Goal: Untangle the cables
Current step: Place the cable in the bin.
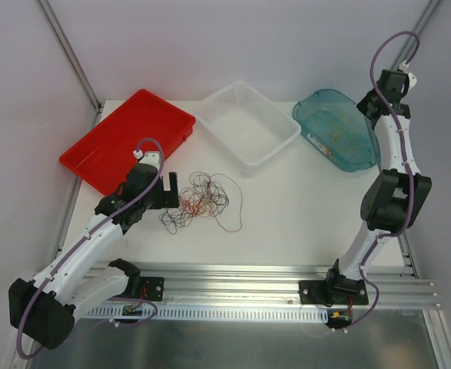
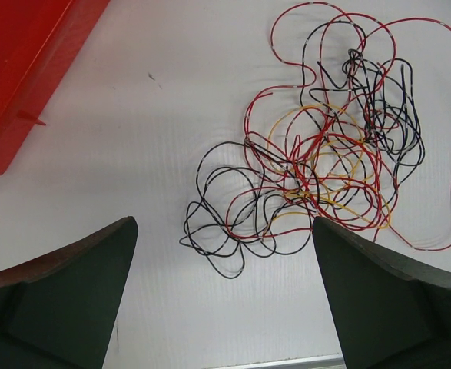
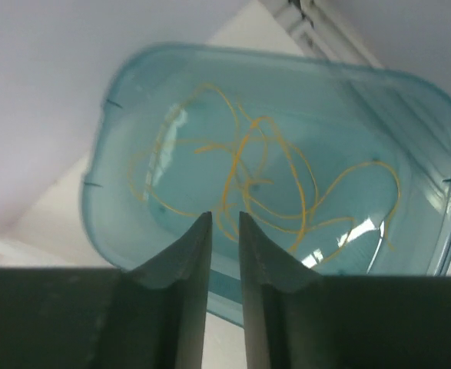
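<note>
A tangle of thin red, black and yellow cables [image 1: 202, 198] lies on the white table near its middle. In the left wrist view the cables [image 2: 325, 154] spread just ahead and to the right of my fingers. My left gripper [image 1: 168, 192] [image 2: 223, 221] hovers at the tangle's left edge, wide open and holding nothing. A loose yellow cable [image 3: 256, 169] [image 1: 342, 129] lies coiled inside the blue tub [image 3: 117, 223]. My right gripper [image 3: 225, 215] [image 1: 373, 104] hangs above that tub, its jaws a narrow gap apart with nothing between them.
A red tray [image 1: 125, 138] [image 2: 25, 77] sits at the back left, close to my left arm. A white mesh basket [image 1: 248, 123] stands at the back centre, and the blue tub [image 1: 317, 142] at the back right. An aluminium rail [image 1: 271, 284] runs along the near edge.
</note>
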Robot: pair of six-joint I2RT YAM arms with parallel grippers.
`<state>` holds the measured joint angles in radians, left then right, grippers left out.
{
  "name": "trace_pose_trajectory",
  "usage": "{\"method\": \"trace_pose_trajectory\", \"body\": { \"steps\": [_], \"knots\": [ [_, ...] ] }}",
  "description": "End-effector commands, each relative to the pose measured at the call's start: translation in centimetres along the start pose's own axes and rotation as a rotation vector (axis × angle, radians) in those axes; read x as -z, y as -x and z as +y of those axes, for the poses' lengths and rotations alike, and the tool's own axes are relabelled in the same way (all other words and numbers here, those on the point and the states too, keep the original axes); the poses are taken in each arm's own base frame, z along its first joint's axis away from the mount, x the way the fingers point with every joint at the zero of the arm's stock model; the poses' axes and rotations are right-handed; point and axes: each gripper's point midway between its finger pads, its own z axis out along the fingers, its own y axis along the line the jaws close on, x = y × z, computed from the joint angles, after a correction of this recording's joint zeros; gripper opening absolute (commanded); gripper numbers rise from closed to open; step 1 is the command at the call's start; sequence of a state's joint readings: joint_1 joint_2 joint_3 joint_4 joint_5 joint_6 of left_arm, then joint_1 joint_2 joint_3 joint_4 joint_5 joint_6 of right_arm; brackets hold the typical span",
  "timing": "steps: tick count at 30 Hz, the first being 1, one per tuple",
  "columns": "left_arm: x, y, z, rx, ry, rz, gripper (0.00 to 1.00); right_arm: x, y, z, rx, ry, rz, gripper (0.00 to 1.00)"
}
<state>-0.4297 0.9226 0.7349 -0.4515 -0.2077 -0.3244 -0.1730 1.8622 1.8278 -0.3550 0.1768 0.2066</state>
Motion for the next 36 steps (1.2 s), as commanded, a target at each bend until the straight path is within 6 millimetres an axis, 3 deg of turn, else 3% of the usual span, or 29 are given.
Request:
{"method": "trace_pose_trajectory", "body": {
  "steps": [1,4,8,11,12,14,15,16,18,19,22,24,25,27,28,29,30,31,34,36],
  "knots": [
    [-0.1,0.8,-0.2,-0.010,-0.016,-0.015,0.99,-2.7,-4.1,-0.9,-0.069,0.030,0.128,0.26],
    [-0.2,0.7,-0.4,-0.009,-0.025,-0.008,0.99,-3.1,-6.0,-2.8,-0.046,-0.013,0.205,0.45],
    [0.0,0.8,-0.7,-0.001,-0.041,-0.010,0.99,-0.9,-5.3,-4.0,0.006,-0.047,0.215,0.61],
    [0.1,0.9,-0.9,0.007,-0.050,-0.013,0.99,2.1,-4.1,-3.3,0.031,-0.006,0.204,0.68],
    [0.1,0.8,-1.0,0.005,-0.057,-0.009,0.99,4.1,-3.1,-2.5,0.032,0.035,0.185,0.69],
    [0.2,0.8,-1.1,0.009,-0.066,-0.007,0.99,6.0,-2.9,-1.6,0.054,0.067,0.176,0.71],
    [0.2,0.7,-1.2,0.009,-0.072,-0.005,0.99,7.0,-3.9,-1.1,0.067,0.101,0.207,0.72],
    [0.2,0.7,-1.3,0.010,-0.076,-0.005,0.99,9.0,-3.4,0.0,0.074,0.156,0.190,0.72],
    [0.1,0.6,-1.6,0.012,-0.088,0.004,0.99,11.0,-5.9,1.6,0.116,0.230,0.244,0.72],
    [0.1,0.5,-1.7,0.012,-0.091,0.010,0.99,13.3,-6.5,3.2,0.142,0.289,0.240,0.72],
    [-0.1,0.3,-2.1,0.013,-0.110,0.030,0.99,15.9,-10.9,4.4,0.191,0.370,0.317,0.72],
    [-0.3,0.0,-2.4,0.018,-0.122,0.049,0.99,19.0,-13.2,6.3,0.244,0.463,0.336,0.73],
    [-0.4,-0.2,-2.8,0.021,-0.142,0.065,0.99,19.6,-15.6,6.3,0.269,0.479,0.384,0.73],
    [-0.9,-0.5,-3.3,0.025,-0.158,0.096,0.99,22.8,-18.4,8.2,0.325,0.591,0.412,0.73],
    [-1.0,-0.6,-3.7,0.035,-0.168,0.108,0.99,24.4,-21.9,8.6,0.378,0.645,0.471,0.73],
    [-1.0,-0.7,-4.2,0.043,-0.192,0.127,0.99,25.3,-22.8,9.6,0.397,0.708,0.458,0.73],
    [-1.4,-0.9,-4.4,0.052,-0.194,0.148,0.99,26.7,-23.5,10.1,0.417,0.769,0.448,0.72],
    [-1.5,-1.0,-4.7,0.063,-0.204,0.162,0.99,28.2,-26.8,10.1,0.485,0.827,0.495,0.73],
    [-2.4,-1.3,-4.8,0.097,-0.181,0.183,0.99,31.3,-30.4,11.2,0.593,0.956,0.517,0.72],
    [-3.2,-1.5,-4.7,0.115,-0.157,0.199,0.99,32.2,-32.5,11.5,0.624,1.005,0.534,0.72]
  ]
}}
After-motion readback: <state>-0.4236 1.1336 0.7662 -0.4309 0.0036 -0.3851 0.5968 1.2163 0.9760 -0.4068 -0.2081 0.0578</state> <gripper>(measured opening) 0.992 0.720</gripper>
